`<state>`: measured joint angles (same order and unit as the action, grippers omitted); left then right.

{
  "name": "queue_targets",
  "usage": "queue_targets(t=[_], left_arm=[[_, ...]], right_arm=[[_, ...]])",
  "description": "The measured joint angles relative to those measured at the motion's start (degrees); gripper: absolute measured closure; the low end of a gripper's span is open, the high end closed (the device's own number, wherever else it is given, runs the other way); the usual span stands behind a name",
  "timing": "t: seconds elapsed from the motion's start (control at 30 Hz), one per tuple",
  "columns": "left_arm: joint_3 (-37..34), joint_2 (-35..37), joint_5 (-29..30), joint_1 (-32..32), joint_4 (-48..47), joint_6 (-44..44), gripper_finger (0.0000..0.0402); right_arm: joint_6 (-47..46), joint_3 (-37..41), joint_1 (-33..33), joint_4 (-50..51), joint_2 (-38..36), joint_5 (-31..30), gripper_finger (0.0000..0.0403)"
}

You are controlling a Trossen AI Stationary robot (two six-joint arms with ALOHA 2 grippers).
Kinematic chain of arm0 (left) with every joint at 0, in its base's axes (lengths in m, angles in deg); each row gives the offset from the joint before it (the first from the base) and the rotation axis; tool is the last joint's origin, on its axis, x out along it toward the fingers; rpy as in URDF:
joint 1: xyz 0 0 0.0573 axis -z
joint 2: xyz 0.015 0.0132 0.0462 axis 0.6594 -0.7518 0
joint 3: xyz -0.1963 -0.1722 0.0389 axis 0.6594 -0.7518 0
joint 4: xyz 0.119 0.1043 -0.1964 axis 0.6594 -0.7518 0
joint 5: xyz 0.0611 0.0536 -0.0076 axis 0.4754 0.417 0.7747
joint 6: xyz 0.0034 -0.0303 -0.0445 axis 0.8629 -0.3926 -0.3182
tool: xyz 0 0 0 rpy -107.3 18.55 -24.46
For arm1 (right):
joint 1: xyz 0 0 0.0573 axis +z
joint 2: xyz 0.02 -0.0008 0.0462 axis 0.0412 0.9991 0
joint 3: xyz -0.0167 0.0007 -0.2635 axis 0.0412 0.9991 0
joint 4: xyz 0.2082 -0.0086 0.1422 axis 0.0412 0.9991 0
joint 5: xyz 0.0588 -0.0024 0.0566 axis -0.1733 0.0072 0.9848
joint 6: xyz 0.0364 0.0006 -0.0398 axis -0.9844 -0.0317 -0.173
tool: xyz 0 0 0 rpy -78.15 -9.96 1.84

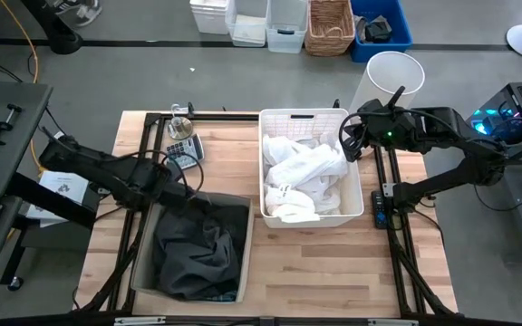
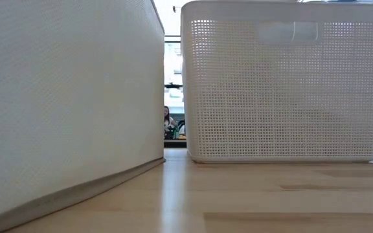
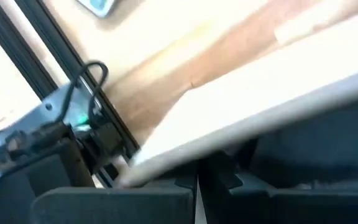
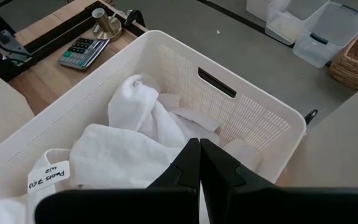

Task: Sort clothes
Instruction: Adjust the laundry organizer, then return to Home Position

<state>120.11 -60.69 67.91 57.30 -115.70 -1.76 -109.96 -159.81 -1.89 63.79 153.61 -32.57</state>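
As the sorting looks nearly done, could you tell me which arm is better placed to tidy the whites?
Probably the right. The right gripper, shut and empty, hovers over the white basket's edge beside the white clothes. The left gripper is at the bin of dark clothes.

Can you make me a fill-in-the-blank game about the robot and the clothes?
1. The slotted basket holds clothes coloured ____.
2. The dark clothes lie in the ____ bin, left of that basket.
3. The right end effector hangs over the basket with its fingers ____.
4. Behind the bin, a ____ with buttons lies on the table.

Missing words: white; beige; shut; calculator
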Motion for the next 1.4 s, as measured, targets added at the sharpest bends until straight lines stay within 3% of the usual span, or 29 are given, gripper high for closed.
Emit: queue_targets(t=[0.2, 0.37, 0.43, 0.5, 0.6, 0.7, 0.8, 1.03, 1.2, 1.4], left_arm=[[0.0, 0.0, 0.2, -3.9, 0.3, 2.2, 0.0401], [2.7, -0.1, -10.7, -4.2, 9.6, 13.6, 0.0401], [5.6, 0.0, -11.3, -3.8, 12.7, 18.2, 0.0401], [9.4, 0.0, -7.0, -3.6, 16.7, 24.1, 0.0401], [13.3, 0.7, 4.8, -4.1, 22.6, 35.5, 0.0401], [12.1, 3.4, 12.0, -7.6, 31.5, 48.6, 0.0401], [5.8, 8.3, 11.6, -14.4, 43.6, 56.5, 0.0401], [-18.9, 28.8, -3.0, -26.3, 77.6, 57.4, 0.0401], [-35.5, 40.2, 2.3, -25.9, 92.5, 52.9, 0.0401], [-51.1, 43.0, 8.6, -24.2, 114.3, 49.7, 0.0401]], right_arm=[[0.0, 0.0, 0.0, 0.0, 0.0, 0.0, 0.0403], [0.0, 0.0, 0.0, 0.0, 0.0, 0.1, 0.0403], [0.0, 0.0, 0.0, 0.0, 0.0, 0.1, 0.0403], [0.5, 0.0, 0.0, 0.0, 0.0, 0.1, 0.0403], [0.4, 0.0, 0.0, 0.0, 0.0, 0.1, 0.0403], [-0.3, 0.0, 0.0, 0.0, 0.0, 0.1, 0.0403], [-1.5, 0.0, 0.0, 0.0, 0.0, 0.5, 0.0403], [-3.3, 0.0, 0.0, 0.0, 0.0, 0.4, 0.0403], [-5.3, 0.0, 0.0, -0.9, 0.0, -1.1, 0.0403], [-6.9, 0.0, 0.0, -1.6, 0.0, -0.4, 0.0403]])
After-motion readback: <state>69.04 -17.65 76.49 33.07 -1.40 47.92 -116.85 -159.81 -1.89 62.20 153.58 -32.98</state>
